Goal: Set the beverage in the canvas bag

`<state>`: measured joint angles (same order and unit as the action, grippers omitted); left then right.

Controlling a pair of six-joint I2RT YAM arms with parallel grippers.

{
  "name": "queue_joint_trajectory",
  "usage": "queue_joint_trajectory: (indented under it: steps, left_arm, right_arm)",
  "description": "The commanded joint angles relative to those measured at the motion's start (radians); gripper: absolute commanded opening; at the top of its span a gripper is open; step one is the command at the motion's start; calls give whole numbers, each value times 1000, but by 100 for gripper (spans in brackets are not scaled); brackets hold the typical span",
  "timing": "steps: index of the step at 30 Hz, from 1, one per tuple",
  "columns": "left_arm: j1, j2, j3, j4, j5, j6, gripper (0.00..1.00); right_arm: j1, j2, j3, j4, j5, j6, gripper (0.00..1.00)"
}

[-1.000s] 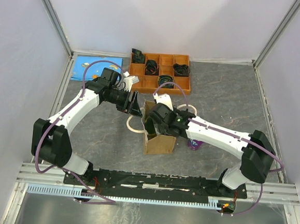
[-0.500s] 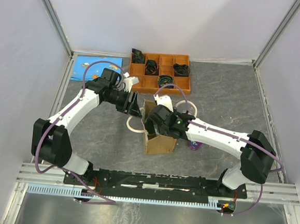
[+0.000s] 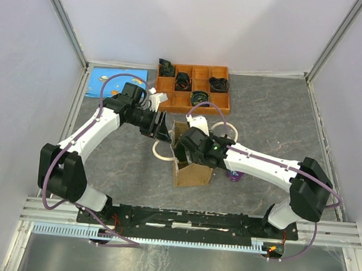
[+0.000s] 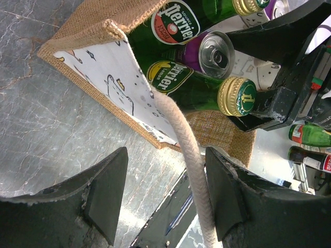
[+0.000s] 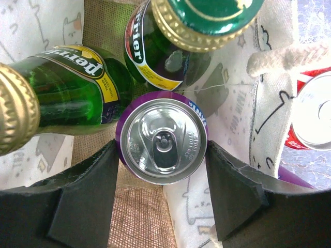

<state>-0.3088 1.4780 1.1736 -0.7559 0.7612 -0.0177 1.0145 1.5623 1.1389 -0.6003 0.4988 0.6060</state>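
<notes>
The canvas bag stands open at the middle of the table. Its tan weave and white printed lining show in the wrist views. Two green Perrier bottles stand inside it. My right gripper is shut on a purple can, held upright in the bag's mouth; it sits over the bag in the top view. The can also shows in the left wrist view. My left gripper is open at the bag's left rim. A cream rope handle runs between its fingers.
An orange compartment tray with dark items stands at the back. A blue card lies at the back left. A red can stands just outside the bag's right wall. Rope loops lie beside the bag.
My right gripper with the purple can has stayed in place over the bag. The left arm has stayed put.
</notes>
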Motion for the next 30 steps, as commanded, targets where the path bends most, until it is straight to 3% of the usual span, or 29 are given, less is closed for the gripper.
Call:
queue_joint_trajectory:
  steps: [1, 14, 30]
  left_arm:
    - [0, -31, 24, -2, 23, 54, 68]
    - [0, -12, 37, -5, 29, 64, 68]
    - [0, -8, 26, -6, 27, 64, 68]
  right_arm:
    - [-4, -46, 52, 4, 9, 16, 54]
    - [-2, -83, 135, -57, 40, -17, 70]
    - [-3, -22, 2, 161, 62, -93, 69]
